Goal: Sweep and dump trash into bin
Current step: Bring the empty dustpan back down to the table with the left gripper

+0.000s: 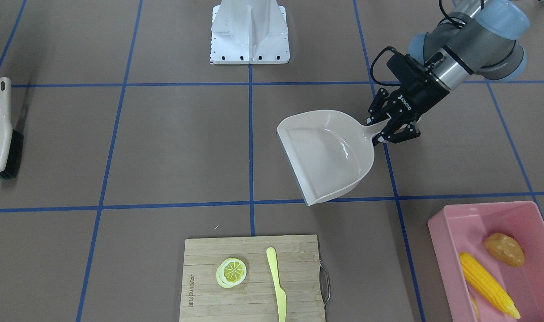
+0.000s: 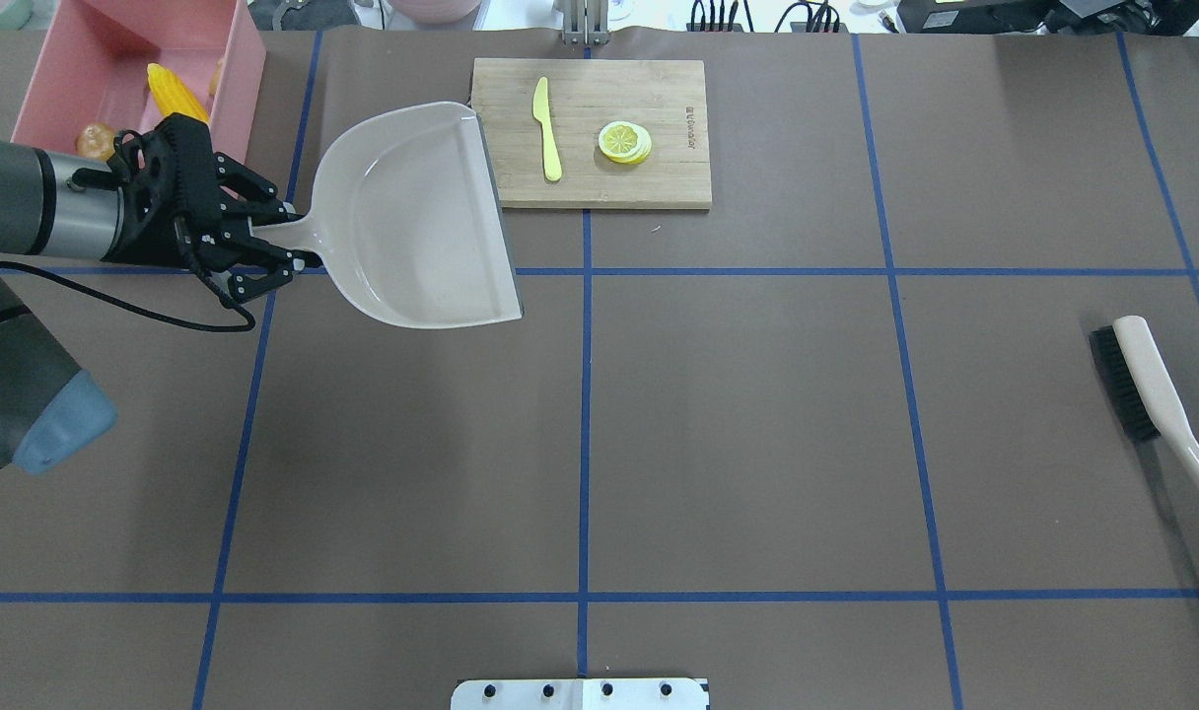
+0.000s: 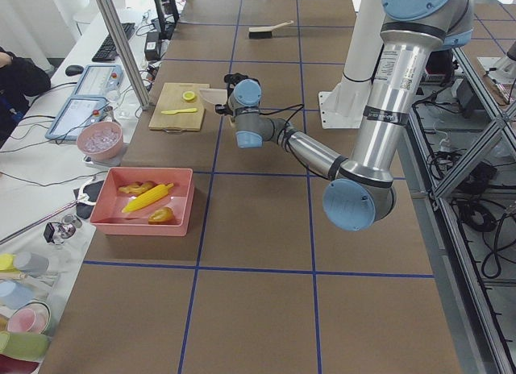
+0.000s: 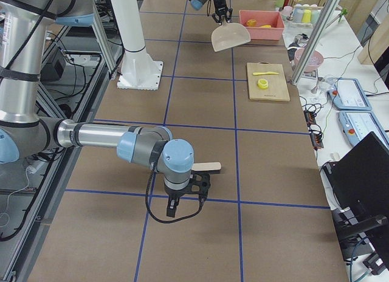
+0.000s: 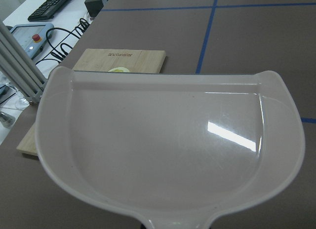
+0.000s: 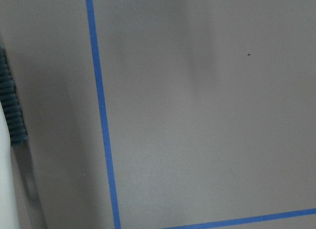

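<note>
My left gripper (image 1: pixel 378 130) is shut on the handle of the beige dustpan (image 1: pixel 330 152), which is held above the table with an empty pan. It also shows in the overhead view (image 2: pixel 292 247). The pink bin (image 1: pixel 482 209) stands beside it and holds the yellow corn cob (image 1: pixel 486 284), the orange-brown potato lump (image 1: pixel 504 249) and the tan ginger root (image 3: pixel 139 188). My right gripper (image 4: pixel 182 194) shows only in the exterior right view, low over the table next to the brush (image 4: pixel 206 168); it is open.
A wooden cutting board (image 2: pixel 659 187) with a lemon slice (image 2: pixel 624 141) and a pale yellow knife (image 2: pixel 546 128) lies next to the dustpan's lip. The brush (image 2: pixel 1152 385) lies flat at the table's right side. The robot base (image 1: pixel 249 33) stands at the table's edge.
</note>
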### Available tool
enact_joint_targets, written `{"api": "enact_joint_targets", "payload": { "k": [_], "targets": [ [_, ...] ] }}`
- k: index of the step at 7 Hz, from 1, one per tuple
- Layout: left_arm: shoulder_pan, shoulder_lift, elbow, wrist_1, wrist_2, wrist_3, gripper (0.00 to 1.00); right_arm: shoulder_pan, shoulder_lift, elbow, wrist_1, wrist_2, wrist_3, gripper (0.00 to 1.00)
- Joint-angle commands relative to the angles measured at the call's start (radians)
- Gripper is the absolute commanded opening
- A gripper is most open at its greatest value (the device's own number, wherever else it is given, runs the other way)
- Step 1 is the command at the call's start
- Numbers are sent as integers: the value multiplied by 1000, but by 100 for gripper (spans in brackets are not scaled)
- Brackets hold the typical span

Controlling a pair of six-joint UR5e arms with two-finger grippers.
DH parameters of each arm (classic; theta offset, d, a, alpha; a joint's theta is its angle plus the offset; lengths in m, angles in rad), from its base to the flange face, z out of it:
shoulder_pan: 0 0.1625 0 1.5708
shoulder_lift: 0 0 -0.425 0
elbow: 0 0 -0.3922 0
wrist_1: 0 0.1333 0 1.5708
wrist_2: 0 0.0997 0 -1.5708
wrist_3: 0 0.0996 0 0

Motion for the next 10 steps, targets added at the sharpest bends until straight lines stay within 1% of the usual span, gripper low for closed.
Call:
{"api": "enact_joint_targets", "payload": {
  "k": [1,2,3,4,5,6,7,9,10],
  "targets": [
    [61,2,0,104,-8,130,0,1,2,3,1,0,-1,100],
    [63,4,-2,128,-14,135,0,1,-7,12,-1,-1,-1,100],
    [69,1,25,128,-71,135,0,1,-9,14,-2,0,-1,100],
    [80,-5,68,120,-86,136,0,1,-10,12,-6,0,-1,100],
    [84,-7,76,119,-121,138,0,1,-10,12,-4,0,-1,100],
    [127,-11,82,119,-167,138,0,1,-12,12,-6,0,-1,100],
    [141,-13,82,103,-180,138,0,1,-13,12,-6,-1,0,100],
    [144,-48,163,3,-180,138,0,1,-12,12,-6,-1,0,100],
    [144,-50,165,-6,-180,138,0,1,-12,12,-6,-1,0,100]
  ]
}}
